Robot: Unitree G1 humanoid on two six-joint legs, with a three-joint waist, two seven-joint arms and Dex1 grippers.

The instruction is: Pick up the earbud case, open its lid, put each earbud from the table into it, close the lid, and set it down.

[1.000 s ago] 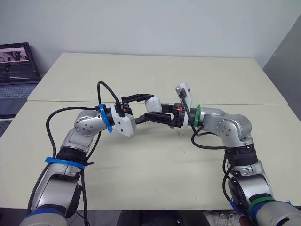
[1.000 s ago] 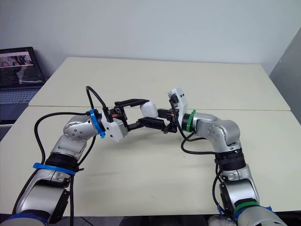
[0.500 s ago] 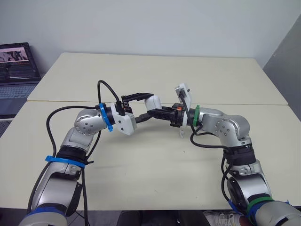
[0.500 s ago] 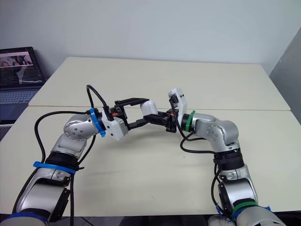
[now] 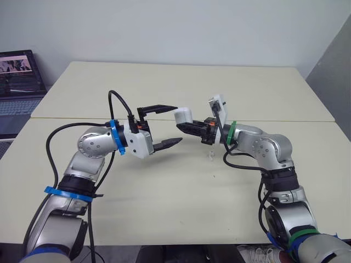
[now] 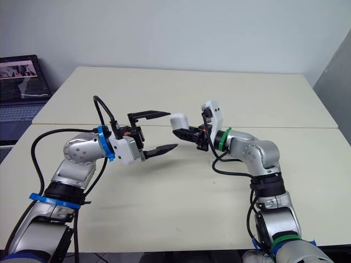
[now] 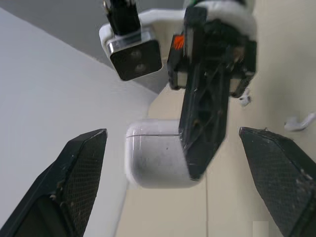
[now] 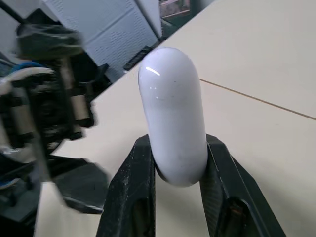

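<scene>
White case (image 5: pixel 182 115), lid shut, clamped in the right gripper's (image 8: pixel 178 158) jaws above the tabletop (image 5: pixel 164 186). Left gripper (image 5: pixel 171 126): jaws spread wide just beside the case, not touching. Two earbuds lie below the case. Advised: catch the lid beyond its seam and lever gently.

No legible text, labels or numbers anywhere, laptop screen (image 5: pixel 21 66) contents too small to read

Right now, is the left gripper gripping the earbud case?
No: the left gripper is wide open and clear of the earbud case, which is clamped in the right gripper.
</scene>
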